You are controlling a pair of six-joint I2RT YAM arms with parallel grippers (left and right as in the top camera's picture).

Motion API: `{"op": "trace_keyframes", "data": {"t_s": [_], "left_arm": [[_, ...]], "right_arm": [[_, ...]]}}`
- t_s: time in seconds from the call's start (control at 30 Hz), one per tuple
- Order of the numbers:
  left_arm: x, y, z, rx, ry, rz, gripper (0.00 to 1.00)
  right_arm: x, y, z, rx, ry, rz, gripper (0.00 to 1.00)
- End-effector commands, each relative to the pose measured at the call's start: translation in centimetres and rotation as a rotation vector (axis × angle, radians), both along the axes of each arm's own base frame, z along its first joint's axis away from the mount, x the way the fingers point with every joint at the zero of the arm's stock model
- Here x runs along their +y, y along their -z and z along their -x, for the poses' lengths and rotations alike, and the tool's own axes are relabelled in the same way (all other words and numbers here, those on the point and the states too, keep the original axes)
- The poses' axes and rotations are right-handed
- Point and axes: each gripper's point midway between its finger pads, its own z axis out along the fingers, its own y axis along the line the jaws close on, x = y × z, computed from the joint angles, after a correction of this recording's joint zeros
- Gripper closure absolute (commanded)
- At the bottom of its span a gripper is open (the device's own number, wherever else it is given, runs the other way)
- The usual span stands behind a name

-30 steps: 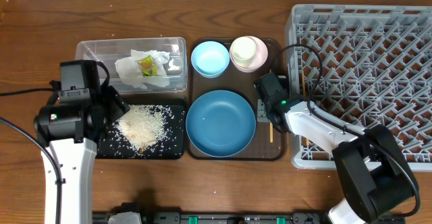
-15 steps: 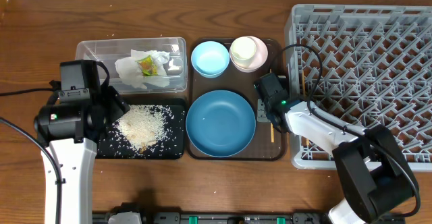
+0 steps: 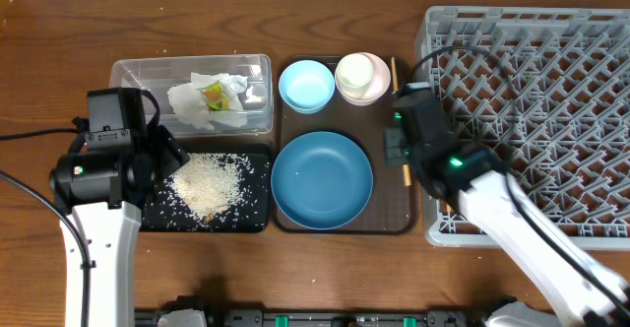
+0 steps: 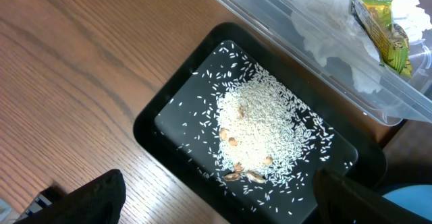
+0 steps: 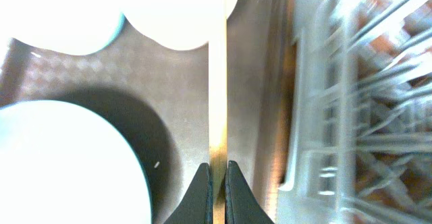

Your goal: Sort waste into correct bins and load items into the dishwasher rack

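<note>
- Right wrist view: the dishwasher rack (image 5: 351, 109) is blurred at the right. The dark-blue plate (image 5: 67, 170), the light-blue bowl (image 5: 67, 15) and the pale pink bowl (image 5: 175, 15) are washed out to near white and cut off by the frame.
- Overhead view: the middle of the chopsticks (image 3: 395, 71) is covered by the right arm. Only the two ends are seen, over the right edge of the brown serving tray (image 3: 389, 214), just beside the rack. Whether one stick or a pair is present cannot be told.
- The white cup (image 3: 355, 73) is seen nested in the pale pink bowl, which stands beside the light-blue bowl. Both bowls are set on the serving tray behind the plate.
- Left wrist view: the clear tub (image 4: 256, 8) is cut off at the top and right. The napkin (image 4: 331, 21) and the snack wrapper (image 4: 379, 28) are seen lying inside it.
- Right gripper (image 5: 217, 183): the fingers are brought together and clamped on the chopsticks, which run straight ahead from between the tips.
- Left gripper (image 4: 219, 183): the fingers are spread wide and nothing is held. It is poised over the black tray (image 4: 145, 126), where the rice (image 4: 263, 126) is heaped with a few brownish bits in it, and loose grains are scattered around the heap.
</note>
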Motion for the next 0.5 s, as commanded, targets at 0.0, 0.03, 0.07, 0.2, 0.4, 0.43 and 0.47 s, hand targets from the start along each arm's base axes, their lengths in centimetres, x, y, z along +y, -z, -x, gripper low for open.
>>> {"op": "trace_keyframes", "data": {"t_s": [0.0,0.03,0.07,0.2,0.4,0.43,0.47], "left_arm": [[0.5,-0.8,-0.1,-0.018,-0.015,-0.023,0.09],[0.5,-0.8,-0.1,-0.018,-0.015,-0.023,0.09],[0.5,-0.8,-0.1,-0.018,-0.015,-0.023,0.09],[0.5,-0.8,-0.1,-0.018,-0.015,-0.023,0.09],[0.5,-0.8,-0.1,-0.018,-0.015,-0.023,0.09],[0.5,-0.8,-0.1,-0.018,-0.015,-0.023,0.09],[0.5,-0.8,-0.1,-0.018,-0.015,-0.023,0.09]], "right_arm": [[-2.2,-3.5,-0.2,-0.093,-0.042,0.071,0.99],[-3.0,-4.0,-0.1,-0.101,-0.033,0.078,0.99],[-3.8,-4.3,0.0,-0.103,-0.015,0.079,0.99],[-7.3,-4.0,0.3,-0.065,0.073,0.097,0.99],[-9.7,-2.0,0.2,0.01,0.127,0.056,0.99],[-9.9,-1.6,0.2,0.023,0.13,0.055,0.99],[-9.9,-1.2,0.2,0.034,0.132,0.056,0.99]]}}
